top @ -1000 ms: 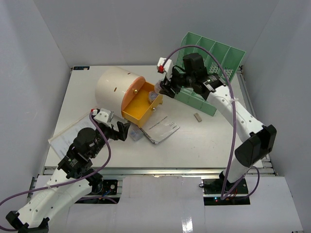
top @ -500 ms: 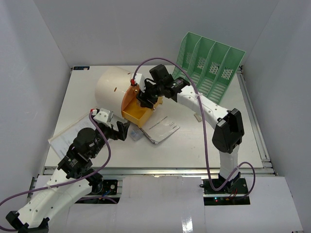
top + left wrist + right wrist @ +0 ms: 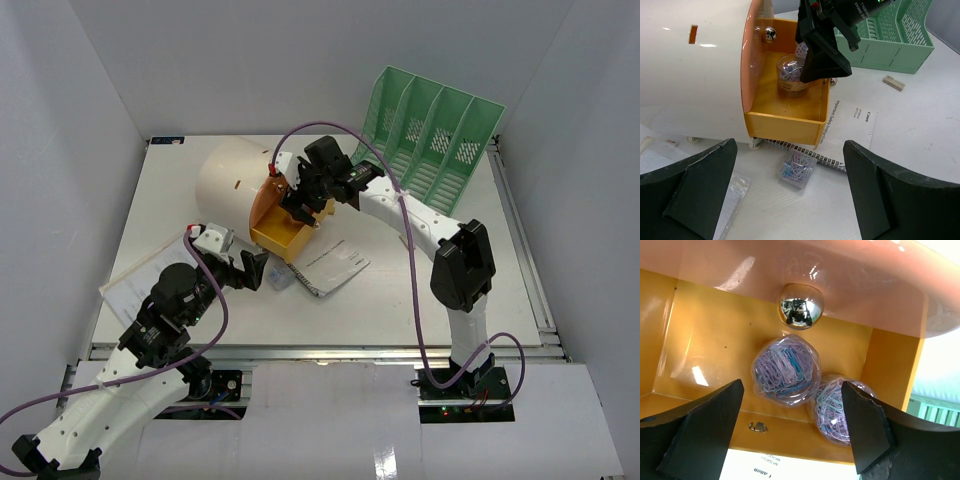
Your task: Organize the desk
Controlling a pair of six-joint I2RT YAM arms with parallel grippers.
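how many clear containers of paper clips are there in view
3. Two round tubs sit side by side in the yellow drawer. A small box lies on the desk in front of that drawer. More may be hidden.

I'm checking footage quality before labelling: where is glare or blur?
Right wrist: bright glare on the yellow drawer wall, and the chrome knob mirrors the surroundings. Left wrist: near fingers soft, highlights on the cream box. Top external: even, sharp.

Being counted on one table point(image 3: 165, 200): two clip tubs point(image 3: 785, 367) in one yellow drawer point(image 3: 785, 120), one clip packet point(image 3: 797, 170), one spiral booklet point(image 3: 852, 122), one beige block point(image 3: 894, 82), one green rack point(image 3: 440, 125), one cream drum point(image 3: 230, 180).
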